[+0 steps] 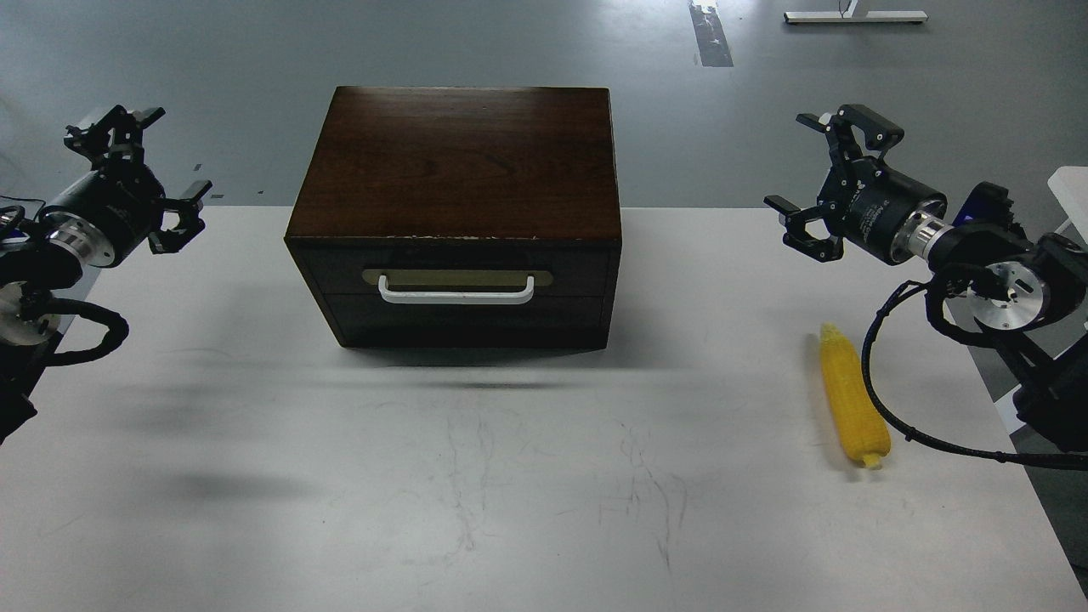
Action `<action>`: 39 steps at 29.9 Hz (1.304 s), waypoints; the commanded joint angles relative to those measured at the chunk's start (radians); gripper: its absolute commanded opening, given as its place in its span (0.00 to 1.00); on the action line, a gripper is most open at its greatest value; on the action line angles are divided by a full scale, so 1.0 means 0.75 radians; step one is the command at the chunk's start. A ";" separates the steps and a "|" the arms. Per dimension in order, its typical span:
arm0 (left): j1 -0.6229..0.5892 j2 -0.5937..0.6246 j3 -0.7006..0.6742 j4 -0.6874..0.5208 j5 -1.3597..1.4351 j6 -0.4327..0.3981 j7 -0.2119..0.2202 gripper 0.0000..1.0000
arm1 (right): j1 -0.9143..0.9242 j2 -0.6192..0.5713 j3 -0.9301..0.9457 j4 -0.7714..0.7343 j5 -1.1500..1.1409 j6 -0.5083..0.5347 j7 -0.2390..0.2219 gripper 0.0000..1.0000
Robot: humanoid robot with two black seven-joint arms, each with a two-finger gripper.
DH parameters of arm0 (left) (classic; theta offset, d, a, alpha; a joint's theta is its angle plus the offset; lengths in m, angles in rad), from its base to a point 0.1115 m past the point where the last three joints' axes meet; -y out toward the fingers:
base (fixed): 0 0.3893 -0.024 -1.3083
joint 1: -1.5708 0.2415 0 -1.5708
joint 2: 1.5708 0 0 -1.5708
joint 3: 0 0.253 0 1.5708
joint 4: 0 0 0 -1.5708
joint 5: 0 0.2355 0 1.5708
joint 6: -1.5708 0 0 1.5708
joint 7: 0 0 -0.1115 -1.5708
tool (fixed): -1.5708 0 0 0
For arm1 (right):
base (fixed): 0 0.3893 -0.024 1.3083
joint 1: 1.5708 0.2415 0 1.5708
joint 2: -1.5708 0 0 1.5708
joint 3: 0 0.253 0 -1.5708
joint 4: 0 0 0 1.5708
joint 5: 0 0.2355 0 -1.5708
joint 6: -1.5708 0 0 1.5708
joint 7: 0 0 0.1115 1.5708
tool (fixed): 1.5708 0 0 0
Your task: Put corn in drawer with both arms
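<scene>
The yellow corn [851,398] lies lengthwise on the white table [510,476] at the right, tip pointing away from me. The dark brown wooden box [459,161] stands at the table's back middle. Its drawer [455,272] is closed, with a brass plate and a white bar handle [456,294]. My right gripper [820,174] is open and empty, held in the air above and behind the corn, to the right of the box. My left gripper [140,170] is open and empty, held in the air to the left of the box.
A black cable [884,408] from my right arm loops down just beside the corn's right side. The table's right edge runs close to the corn. Grey floor lies behind the table.
</scene>
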 commanded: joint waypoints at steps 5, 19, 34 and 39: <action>-0.188 0.189 0.001 -0.070 0.004 0.000 -0.235 0.98 | -0.001 0.002 0.000 0.000 0.000 -0.001 0.000 1.00; -0.344 0.353 -0.004 -0.255 0.334 0.000 -0.357 0.98 | -0.028 -0.002 0.002 0.000 0.000 -0.001 0.004 1.00; -0.397 0.505 -0.004 -1.098 1.186 0.206 -0.357 0.98 | -0.052 -0.012 -0.008 0.006 0.000 -0.001 0.004 1.00; -0.451 0.486 -0.001 -1.174 1.426 0.200 -0.357 0.98 | -0.060 -0.023 -0.008 0.006 0.000 -0.001 0.004 1.00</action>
